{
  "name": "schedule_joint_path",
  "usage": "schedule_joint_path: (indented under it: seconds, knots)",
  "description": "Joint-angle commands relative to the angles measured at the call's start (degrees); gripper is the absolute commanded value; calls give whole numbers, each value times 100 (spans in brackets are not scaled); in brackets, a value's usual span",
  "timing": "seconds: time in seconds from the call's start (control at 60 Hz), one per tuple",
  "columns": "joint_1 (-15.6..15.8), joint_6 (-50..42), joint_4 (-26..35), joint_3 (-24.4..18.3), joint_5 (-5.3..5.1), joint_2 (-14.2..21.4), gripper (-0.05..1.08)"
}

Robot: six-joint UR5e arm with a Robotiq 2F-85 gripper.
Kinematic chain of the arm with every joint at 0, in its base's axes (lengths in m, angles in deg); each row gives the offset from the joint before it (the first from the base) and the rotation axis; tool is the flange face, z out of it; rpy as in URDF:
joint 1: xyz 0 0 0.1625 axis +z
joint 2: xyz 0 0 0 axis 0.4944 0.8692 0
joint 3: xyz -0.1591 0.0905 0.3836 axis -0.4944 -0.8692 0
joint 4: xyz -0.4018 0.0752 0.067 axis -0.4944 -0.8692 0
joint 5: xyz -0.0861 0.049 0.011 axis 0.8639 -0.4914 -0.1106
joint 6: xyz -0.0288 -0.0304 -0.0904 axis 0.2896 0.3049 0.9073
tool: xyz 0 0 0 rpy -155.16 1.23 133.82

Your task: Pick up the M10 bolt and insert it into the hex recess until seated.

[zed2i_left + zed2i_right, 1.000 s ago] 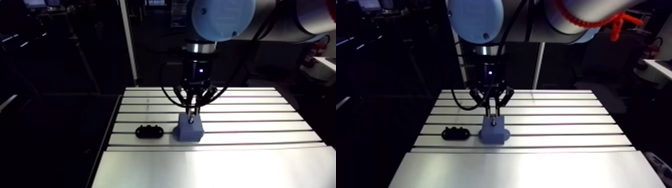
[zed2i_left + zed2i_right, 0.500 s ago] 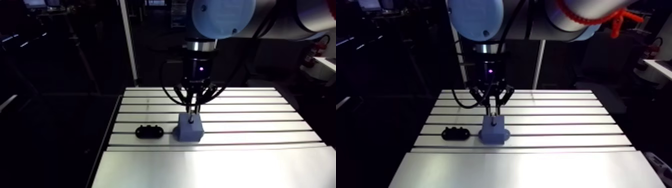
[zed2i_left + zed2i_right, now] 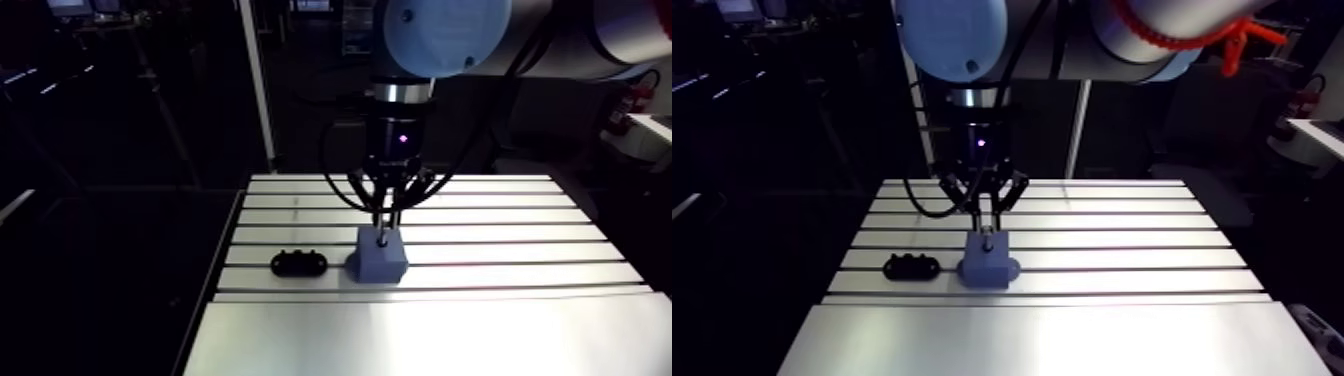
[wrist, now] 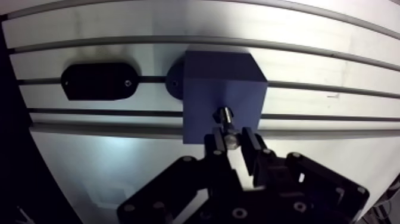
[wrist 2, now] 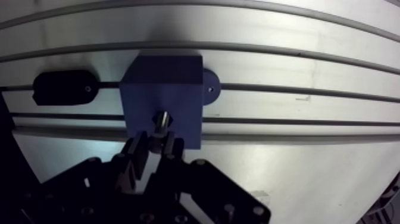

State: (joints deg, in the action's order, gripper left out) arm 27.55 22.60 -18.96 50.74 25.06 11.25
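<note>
Dim surroundings; glare across table (image 3: 420, 330)

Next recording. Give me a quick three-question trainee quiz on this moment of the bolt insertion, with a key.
1. Does the black oval part on the table touch the blue block, or lie apart from it?
2. True or false: the gripper is shut on the bolt.
3. Where is the bolt's lower end? A: at the recess in the blue block's top. B: lying flat on the table. C: on the black oval part.
Key: 1 apart; 2 true; 3 A.
</note>
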Motion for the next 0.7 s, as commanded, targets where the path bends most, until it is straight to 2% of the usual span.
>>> schedule_joint_path:
  seconds: [0.017,0.7]
  knots:
    - [6,1,14,-5,-13,6,108]
    - [6,1,22,13,-4,-11,108]
